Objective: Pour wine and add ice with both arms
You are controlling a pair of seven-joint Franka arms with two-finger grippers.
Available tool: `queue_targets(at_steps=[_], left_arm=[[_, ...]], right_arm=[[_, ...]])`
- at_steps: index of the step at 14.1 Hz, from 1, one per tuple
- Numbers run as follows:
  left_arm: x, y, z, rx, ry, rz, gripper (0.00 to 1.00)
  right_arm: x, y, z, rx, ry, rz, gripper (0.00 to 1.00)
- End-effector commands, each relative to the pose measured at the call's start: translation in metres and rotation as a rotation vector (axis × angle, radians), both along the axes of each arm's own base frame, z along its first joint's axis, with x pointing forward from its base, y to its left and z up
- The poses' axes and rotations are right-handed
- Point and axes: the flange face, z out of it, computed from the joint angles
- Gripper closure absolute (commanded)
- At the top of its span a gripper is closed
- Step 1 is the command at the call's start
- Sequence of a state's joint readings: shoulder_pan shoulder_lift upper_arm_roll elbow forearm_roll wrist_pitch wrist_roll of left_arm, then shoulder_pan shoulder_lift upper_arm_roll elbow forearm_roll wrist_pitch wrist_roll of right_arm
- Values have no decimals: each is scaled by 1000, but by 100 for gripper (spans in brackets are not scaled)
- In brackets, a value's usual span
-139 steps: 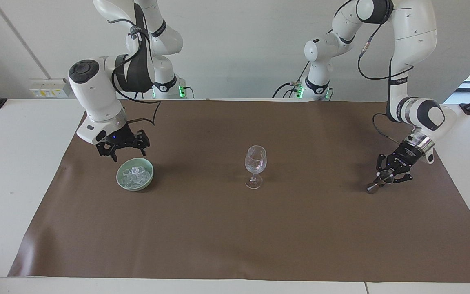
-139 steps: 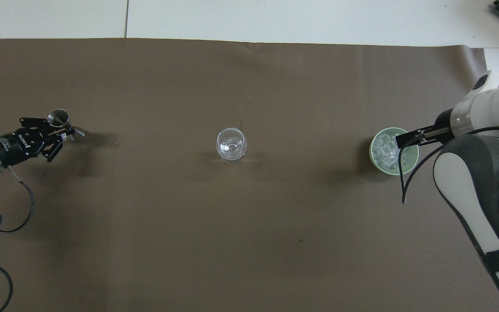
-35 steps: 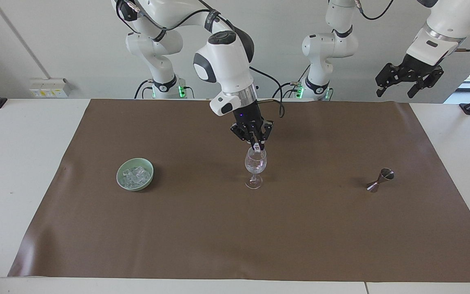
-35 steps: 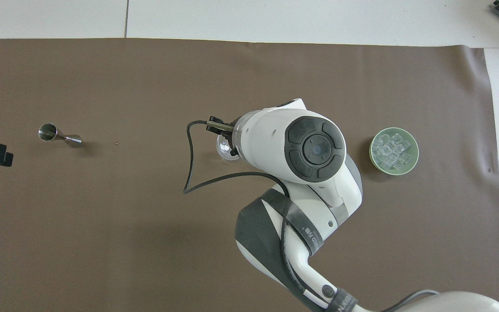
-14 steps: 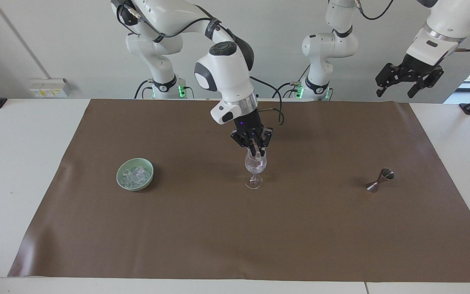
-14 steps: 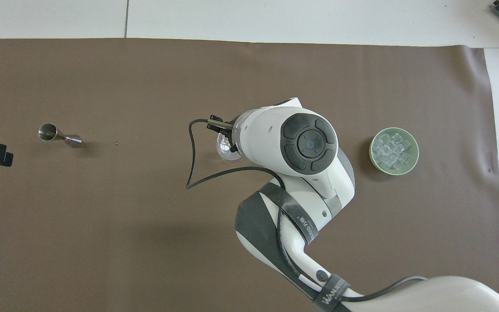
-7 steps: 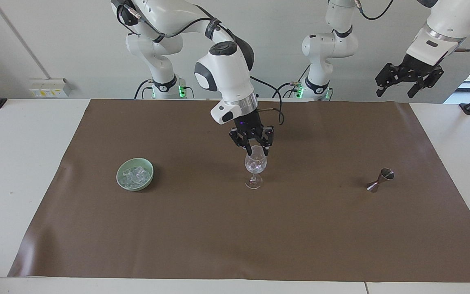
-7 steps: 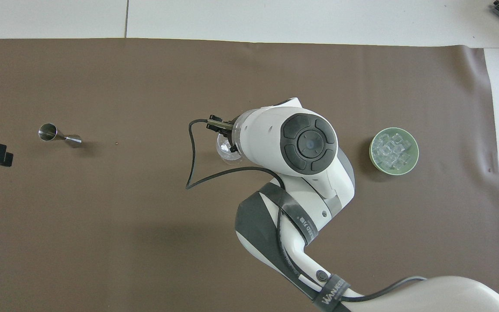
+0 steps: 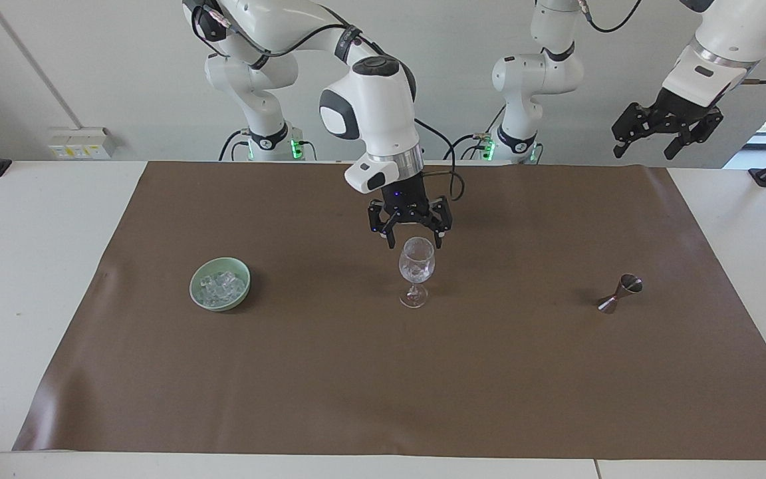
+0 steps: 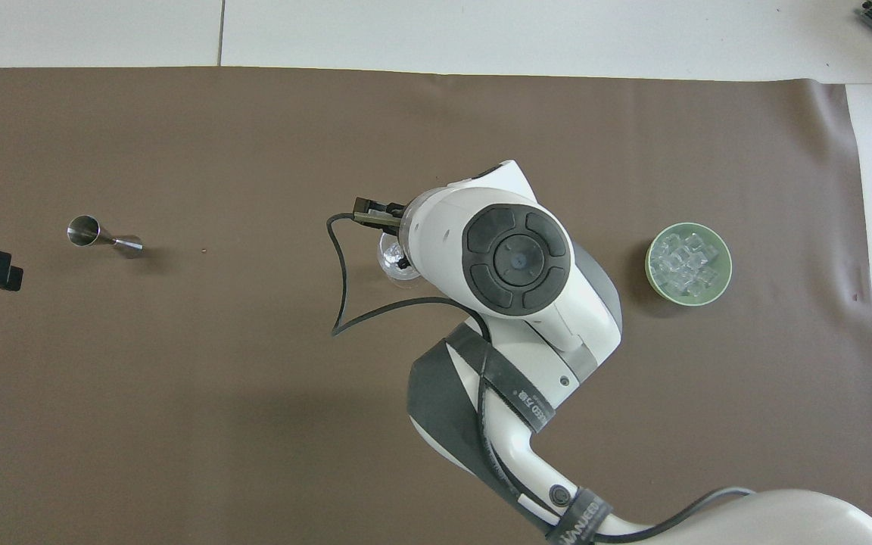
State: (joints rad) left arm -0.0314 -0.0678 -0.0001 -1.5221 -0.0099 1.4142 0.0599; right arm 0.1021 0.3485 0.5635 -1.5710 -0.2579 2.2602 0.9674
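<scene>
Facing view, centre of frame: right gripper (image 9: 410, 234) directly above glass (image 9: 416, 269), fingers spread wide, nothing held. Ice (image 9: 220, 286) in green bowl (image 9: 205, 301), left of centre, well apart from that gripper. Jigger (image 9: 620, 293) on mat at right. Left gripper (image 9: 666, 133) waits raised, upper right, fingers spread, empty
</scene>
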Motion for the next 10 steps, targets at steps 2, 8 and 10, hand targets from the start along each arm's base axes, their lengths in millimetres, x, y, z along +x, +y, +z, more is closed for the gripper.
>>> queue_targets(at_steps=[2, 8, 10], left_arm=[[-3, 3, 5, 12, -2, 5, 0], [-3, 3, 5, 12, -2, 5, 0], [-3, 3, 5, 12, -2, 4, 0]], right_arm=[[21, -30, 18, -47, -38, -2, 0], [32, -85, 45, -157, -58, -5, 0], [36, -109, 53, -186, -57, -9, 0]])
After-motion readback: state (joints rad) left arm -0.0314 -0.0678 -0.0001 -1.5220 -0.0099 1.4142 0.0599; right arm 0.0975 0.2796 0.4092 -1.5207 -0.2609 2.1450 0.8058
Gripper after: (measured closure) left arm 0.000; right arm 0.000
